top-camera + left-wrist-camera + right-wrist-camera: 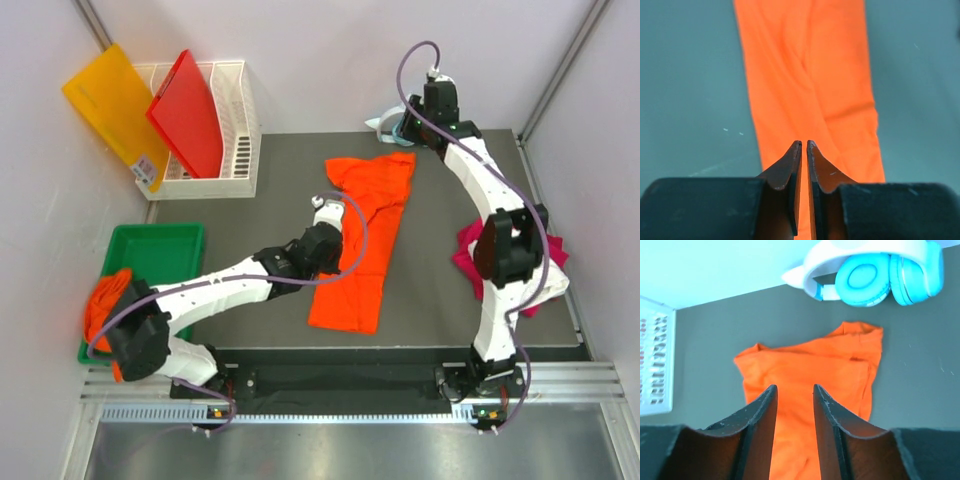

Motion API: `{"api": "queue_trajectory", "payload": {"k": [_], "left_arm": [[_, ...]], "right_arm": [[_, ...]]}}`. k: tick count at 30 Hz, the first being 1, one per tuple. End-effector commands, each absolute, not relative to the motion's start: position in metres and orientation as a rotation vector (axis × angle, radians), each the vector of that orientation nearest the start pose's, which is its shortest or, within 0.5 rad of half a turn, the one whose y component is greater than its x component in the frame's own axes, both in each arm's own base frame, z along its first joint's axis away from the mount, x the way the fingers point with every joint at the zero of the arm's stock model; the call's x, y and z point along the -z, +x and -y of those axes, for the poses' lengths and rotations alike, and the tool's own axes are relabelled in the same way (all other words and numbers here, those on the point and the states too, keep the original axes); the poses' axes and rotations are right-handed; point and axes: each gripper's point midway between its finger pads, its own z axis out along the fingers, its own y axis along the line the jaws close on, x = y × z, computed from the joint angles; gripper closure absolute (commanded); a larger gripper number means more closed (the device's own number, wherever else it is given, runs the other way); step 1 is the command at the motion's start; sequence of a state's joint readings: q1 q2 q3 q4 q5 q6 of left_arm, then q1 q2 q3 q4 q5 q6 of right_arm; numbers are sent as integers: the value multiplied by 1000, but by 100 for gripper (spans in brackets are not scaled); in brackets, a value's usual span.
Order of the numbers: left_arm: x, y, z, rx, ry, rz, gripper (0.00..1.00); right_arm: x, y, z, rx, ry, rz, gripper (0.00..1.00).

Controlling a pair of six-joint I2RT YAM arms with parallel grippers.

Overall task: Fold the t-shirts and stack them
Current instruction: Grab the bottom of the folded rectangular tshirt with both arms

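Nearest, the left tool (804, 143) hangs over the folded orange t-shirt (362, 250), its jaws parted only a sliver, gripping nothing. Partly open and empty, the right tool (794, 388) hovers near the shirt's far end on the counter (440, 300).

You have one orange t-shirt (365, 255) laid out as a long strip on the dark mat (250, 200). The left gripper (328, 212) is over the shirt's left edge, and the right gripper (406, 131) is above its far corner. A magenta t-shirt (463, 262) lies partly behind the right arm. More orange cloth (100, 300) hangs over the green bin (160, 245).
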State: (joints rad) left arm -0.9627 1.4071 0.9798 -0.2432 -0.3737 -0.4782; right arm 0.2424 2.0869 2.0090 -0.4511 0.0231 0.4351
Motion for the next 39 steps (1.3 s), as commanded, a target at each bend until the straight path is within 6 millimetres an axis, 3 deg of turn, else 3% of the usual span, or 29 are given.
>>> {"api": "queue_trajectory", "payload": {"k": [1, 2, 6, 7, 9, 10, 12, 13, 14, 15, 17, 18, 20, 25, 31, 39], "left_arm": [[-153, 306, 273, 313, 214, -2153, 86], [-148, 313, 269, 318, 192, -2171, 86], [-129, 351, 251, 284, 119, -2215, 89], [-112, 362, 245, 244, 103, -2253, 90], [-113, 379, 252, 255, 90, -2264, 92], [-93, 387, 253, 228, 100, -2305, 92], [-98, 405, 265, 237, 98, -2303, 93], [-84, 410, 269, 232, 109, -2330, 93], [-93, 421, 280, 267, 117, -2307, 93], [-83, 424, 285, 264, 127, -2327, 93], [-94, 437, 297, 302, 128, -2298, 92], [-86, 439, 301, 307, 143, -2314, 92], [-92, 449, 307, 309, 147, -2300, 92], [-76, 449, 305, 287, 153, -2333, 93], [-49, 432, 288, 233, 152, -2394, 93], [-27, 410, 281, 236, 143, -2482, 95]], "right_arm": [[-231, 531, -170, -333, 144, -2142, 65], [-214, 519, -167, -303, 141, -2185, 66], [-186, 490, -159, -196, 146, -2248, 70], [-184, 484, -162, -183, 136, -2251, 71], [-178, 476, -157, -150, 139, -2262, 71], [-175, 474, -155, -141, 142, -2271, 71], [-171, 471, -150, -108, 161, -2284, 72], [-170, 470, -150, -108, 163, -2287, 72], [-169, 470, -149, -106, 163, -2286, 72], [-169, 471, -149, -101, 163, -2287, 72], [-166, 473, -147, -88, 170, -2289, 72], [-164, 474, -146, -78, 173, -2291, 72], [-155, 478, -142, -48, 189, -2307, 71], [-117, 488, -130, 7, 242, -2386, 71], [-80, 499, -126, 19, 268, -2459, 71], [-62, 511, -132, -2, 276, -2498, 72]]}}
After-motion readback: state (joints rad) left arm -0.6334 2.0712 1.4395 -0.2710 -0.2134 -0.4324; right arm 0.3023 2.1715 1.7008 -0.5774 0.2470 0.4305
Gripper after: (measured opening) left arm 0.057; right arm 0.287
